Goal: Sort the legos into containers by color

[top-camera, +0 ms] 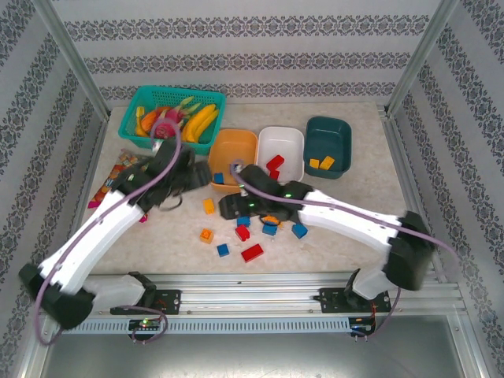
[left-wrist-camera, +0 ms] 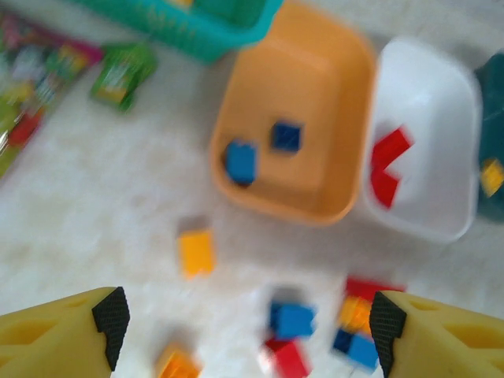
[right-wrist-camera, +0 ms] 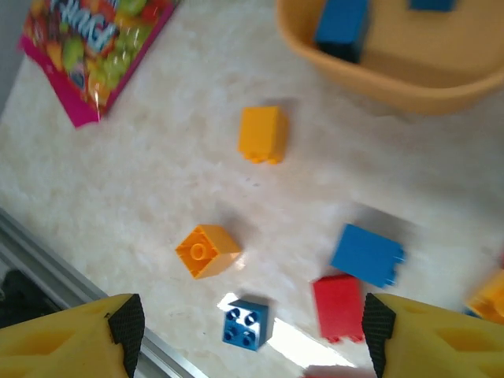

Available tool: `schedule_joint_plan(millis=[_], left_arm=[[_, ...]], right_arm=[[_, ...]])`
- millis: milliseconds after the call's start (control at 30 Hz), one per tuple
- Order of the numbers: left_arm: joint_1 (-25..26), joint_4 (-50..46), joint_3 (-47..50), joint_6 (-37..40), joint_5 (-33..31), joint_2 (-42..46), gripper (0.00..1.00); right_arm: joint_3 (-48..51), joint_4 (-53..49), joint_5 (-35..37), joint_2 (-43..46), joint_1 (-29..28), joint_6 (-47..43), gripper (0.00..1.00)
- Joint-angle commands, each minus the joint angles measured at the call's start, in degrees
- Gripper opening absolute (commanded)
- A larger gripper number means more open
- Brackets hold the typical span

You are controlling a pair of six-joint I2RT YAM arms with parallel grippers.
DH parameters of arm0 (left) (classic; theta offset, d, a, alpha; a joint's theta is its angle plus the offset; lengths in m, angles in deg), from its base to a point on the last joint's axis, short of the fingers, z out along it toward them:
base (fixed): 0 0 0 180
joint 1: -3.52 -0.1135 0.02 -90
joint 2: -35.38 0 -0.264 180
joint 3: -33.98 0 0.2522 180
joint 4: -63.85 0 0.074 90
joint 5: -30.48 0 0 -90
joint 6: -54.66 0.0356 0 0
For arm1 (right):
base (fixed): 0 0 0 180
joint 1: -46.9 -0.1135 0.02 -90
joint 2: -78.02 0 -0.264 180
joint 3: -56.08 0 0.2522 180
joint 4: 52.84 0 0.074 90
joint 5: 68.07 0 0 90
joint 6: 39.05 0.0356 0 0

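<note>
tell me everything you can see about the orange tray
The orange tray is a shallow rounded-rectangle dish of smooth, plain-looking plastic. It sits flat and upright on the table, leftmost of the three trays. Two blue bricks lie inside, toward its near left; nothing else is in it. The white tray sits close on its right and the teal mesh basket by its far left corner; whether either touches it cannot be told.

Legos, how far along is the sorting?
Done: two blue bricks in the orange tray, red ones in the white tray, yellow ones in the teal tray. In hand: nothing; left end effector and right end effector open. Left: several loose bricks on the table.
</note>
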Motion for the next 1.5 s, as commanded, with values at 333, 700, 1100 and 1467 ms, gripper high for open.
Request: schedule_joint_plan(millis=[333,700,1100,1467], left_arm=[[0.14,-16.64,16.97,-3.1,-0.19,42.49,1.0],[0.13,-20.41,13.94,-3.61,1.04,44.16,1.0],[0.13,-19.98,13.06,-2.09,3.05,43.35,1.0],[0.11,-5.7,8.3,8.8,12.87,28.0,1.0]], right_arm=[[-23.52,-9.96,6.08,-28.48,-2.83,-1.77,0.83],[-37.28,-16.24,7.96,-42.89,-0.32,-1.61,0.68],[-42.16,-16.2,6.54,-46.1,0.48,-2.75,0.29],[-24.88,-12.74,10.63,-20.8,3.34,-1.24,0.21]])
